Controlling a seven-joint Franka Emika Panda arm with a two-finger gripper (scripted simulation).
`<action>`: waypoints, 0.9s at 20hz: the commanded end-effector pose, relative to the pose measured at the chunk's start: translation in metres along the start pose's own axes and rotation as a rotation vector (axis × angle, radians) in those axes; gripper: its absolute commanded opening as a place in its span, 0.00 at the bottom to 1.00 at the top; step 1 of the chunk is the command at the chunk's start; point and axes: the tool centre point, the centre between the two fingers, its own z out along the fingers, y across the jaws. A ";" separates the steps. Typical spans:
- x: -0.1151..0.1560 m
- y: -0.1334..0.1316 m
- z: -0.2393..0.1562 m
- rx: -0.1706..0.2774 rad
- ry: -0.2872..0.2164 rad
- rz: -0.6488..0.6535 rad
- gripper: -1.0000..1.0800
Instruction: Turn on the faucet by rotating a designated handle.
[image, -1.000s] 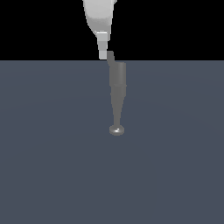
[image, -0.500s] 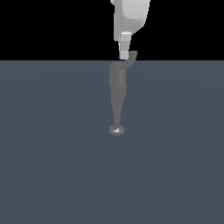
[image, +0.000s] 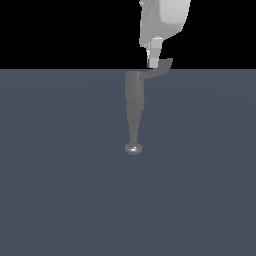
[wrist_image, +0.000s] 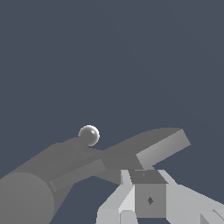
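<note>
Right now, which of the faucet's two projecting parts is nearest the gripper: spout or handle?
The handle, the short curved lever sticking sideways from the body, directly below the gripper. The long spout with the shiny tip points away.

Wide open floor (image: 60, 200) all round; only the faucet (image: 134, 107) and its sideways handle (image: 159, 70) block anything (gripper (image: 154, 64) sits right against the handle).
</note>
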 end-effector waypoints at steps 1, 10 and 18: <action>0.012 -0.006 0.000 0.001 0.000 0.011 0.00; 0.037 -0.024 0.001 0.000 0.001 0.020 0.00; 0.058 -0.039 0.001 -0.001 0.001 0.028 0.00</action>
